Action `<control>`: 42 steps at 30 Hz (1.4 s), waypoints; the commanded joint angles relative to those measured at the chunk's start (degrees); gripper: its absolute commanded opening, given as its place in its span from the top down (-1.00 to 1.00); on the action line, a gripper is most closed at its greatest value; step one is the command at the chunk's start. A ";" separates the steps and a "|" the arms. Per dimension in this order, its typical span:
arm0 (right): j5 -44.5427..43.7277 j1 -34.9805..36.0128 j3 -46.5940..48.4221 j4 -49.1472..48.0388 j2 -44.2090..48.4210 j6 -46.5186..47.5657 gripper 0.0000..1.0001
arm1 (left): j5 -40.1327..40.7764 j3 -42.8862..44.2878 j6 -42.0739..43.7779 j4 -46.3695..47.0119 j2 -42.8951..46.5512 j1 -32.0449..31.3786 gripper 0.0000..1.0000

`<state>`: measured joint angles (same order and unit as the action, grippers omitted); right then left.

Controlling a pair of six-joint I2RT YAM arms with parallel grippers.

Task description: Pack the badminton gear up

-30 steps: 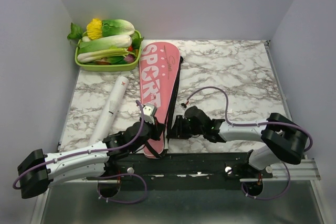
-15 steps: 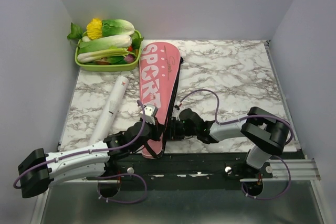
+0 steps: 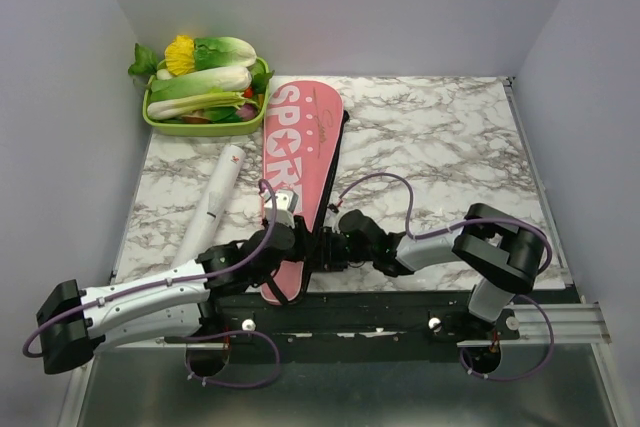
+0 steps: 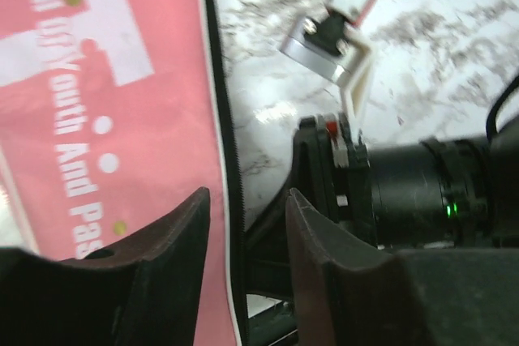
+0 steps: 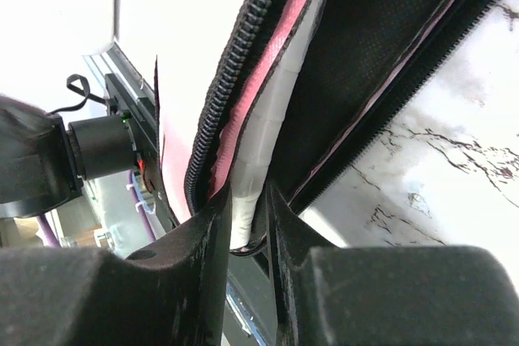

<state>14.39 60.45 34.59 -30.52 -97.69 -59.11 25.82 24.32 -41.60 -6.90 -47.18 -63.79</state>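
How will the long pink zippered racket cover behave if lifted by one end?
Probably floppy: the long pink fabric racket cover has an unzipped edge gaping loosely in the right wrist view. Likely somewhat stiffened lengthwise by the white-wrapped racket handle inside.

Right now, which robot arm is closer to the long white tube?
Left. The left gripper is over the pink cover, its arm lying right by the white tube's near end. The right gripper is at the cover's far edge, farther away.
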 commanded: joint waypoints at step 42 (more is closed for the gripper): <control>2.91 0.64 2.94 -4.71 -3.81 2.25 0.35 | -8.24 -0.14 -15.96 -14.12 -16.19 18.61 0.97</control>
<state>13.61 60.69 35.81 -28.69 -98.52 -56.31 26.17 25.61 -58.70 -28.93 -61.45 -45.19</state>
